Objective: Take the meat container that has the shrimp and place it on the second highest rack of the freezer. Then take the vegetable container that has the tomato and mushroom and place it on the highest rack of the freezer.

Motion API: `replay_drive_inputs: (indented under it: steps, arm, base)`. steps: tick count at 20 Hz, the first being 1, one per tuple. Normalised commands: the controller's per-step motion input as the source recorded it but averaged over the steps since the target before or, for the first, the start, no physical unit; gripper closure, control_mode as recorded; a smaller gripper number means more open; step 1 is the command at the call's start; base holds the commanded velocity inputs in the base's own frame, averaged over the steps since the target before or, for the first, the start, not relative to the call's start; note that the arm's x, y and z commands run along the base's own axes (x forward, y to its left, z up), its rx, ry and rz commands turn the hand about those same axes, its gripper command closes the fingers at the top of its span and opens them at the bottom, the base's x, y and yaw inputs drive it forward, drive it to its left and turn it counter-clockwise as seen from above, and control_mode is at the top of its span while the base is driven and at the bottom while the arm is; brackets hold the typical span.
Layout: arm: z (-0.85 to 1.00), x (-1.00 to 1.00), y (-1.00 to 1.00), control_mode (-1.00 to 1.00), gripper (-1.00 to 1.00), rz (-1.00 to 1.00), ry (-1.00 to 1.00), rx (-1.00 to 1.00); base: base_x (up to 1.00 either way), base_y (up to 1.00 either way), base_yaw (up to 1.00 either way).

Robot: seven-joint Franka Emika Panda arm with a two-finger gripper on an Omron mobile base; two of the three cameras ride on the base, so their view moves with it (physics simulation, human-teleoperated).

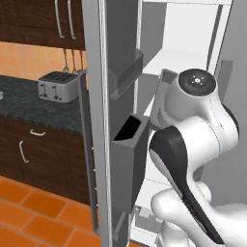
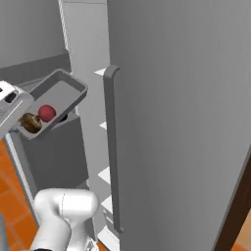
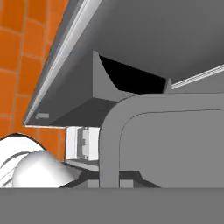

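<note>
My gripper [image 2: 19, 115] is shut on the near end of the vegetable container [image 2: 58, 96], a shallow grey tray that it holds tilted in the air beside the open freezer [image 2: 171, 122]. The red tomato [image 2: 46, 112] and the brown mushroom [image 2: 32, 122] lie at the tray's low end, close to my hand. In the left base view one corner of the vegetable container [image 1: 166, 79] shows behind my arm, level with a white freezer shelf [image 1: 178, 60]. In the hand view the vegetable container [image 3: 170, 144] looms large. The meat container and the shrimp are out of view.
The freezer's open door [image 1: 96, 120] stands on the left with two grey bins [image 1: 129, 140] on its inner side. Beyond it a toaster [image 1: 58, 86] sits on a dark counter [image 1: 29, 108]. The closed door's long handle [image 2: 110, 147] is just right of the shelves.
</note>
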Motion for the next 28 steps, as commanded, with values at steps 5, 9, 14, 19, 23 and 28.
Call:
replay_drive_inputs:
  steps: [5, 9, 14, 19, 23, 28]
  arm:
    - [0.71, 1.00, -0.59, -1.00, 1.00, 0.09, 0.02, 0.18]
    - [0.08, 1.00, -0.36, -1.00, 1.00, 0.05, 0.18, 0.04]
    - [0.15, 1.00, -0.32, -1.00, 1.00, 0.08, 0.16, 0.05]
    - [0.24, 1.00, -0.43, -1.00, 1.00, 0.06, 0.05, 0.06]
    - [0.01, 1.00, -0.26, -1.00, 1.00, 0.00, 0.00, 0.00]
    - [-0.02, 1.00, -0.16, -1.00, 1.00, 0.01, -0.03, -0.06]
  base:
    - [0.00, 0.00, 0.00]
    - [0.00, 0.00, 0.00]
    - [0.00, 0.00, 0.00]
    - [0.00, 0.00, 0.00]
    - [0.00, 0.00, 0.00]
    - [0.00, 0.00, 0.00]
